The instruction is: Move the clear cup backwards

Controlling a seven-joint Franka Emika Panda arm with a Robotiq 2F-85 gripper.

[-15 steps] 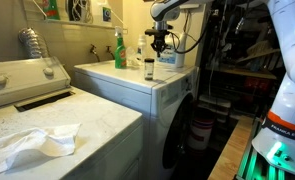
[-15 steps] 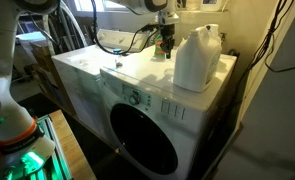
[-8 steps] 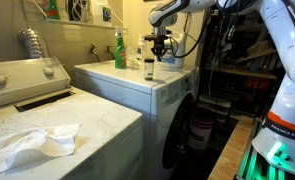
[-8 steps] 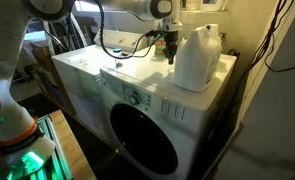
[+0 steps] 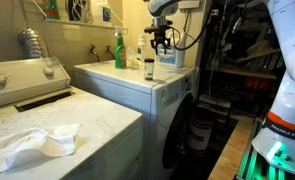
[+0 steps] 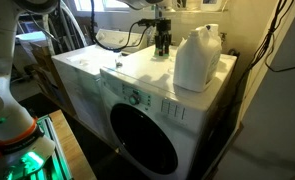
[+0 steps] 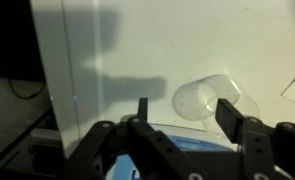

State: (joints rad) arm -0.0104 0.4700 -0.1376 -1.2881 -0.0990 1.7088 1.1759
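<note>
In the wrist view the clear cup (image 7: 205,98) stands on the white machine top, seen from above through the gap between my fingers. The gripper (image 7: 187,106) is open and holds nothing, and the fingertips (image 7: 230,108) are clear of the cup's rim. In an exterior view the short see-through thing with a dark upper part is a jar, not the cup. The gripper (image 5: 159,42) hangs a little above and behind it. From the opposite side the gripper (image 6: 164,42) hovers over the back of the machine, left of the jug, and I cannot make out the cup there.
A big white jug (image 6: 197,58) with a blue label (image 5: 168,58) stands close beside the gripper. A green-topped bottle (image 5: 119,50) and a clear bottle (image 5: 140,52) stand at the back. The front-loader (image 6: 137,130) drops off at its front edge. A cloth (image 5: 32,143) lies on the near machine.
The jaws were shut a second ago and now stand open. The gripper has lifted slightly above the machine top.
</note>
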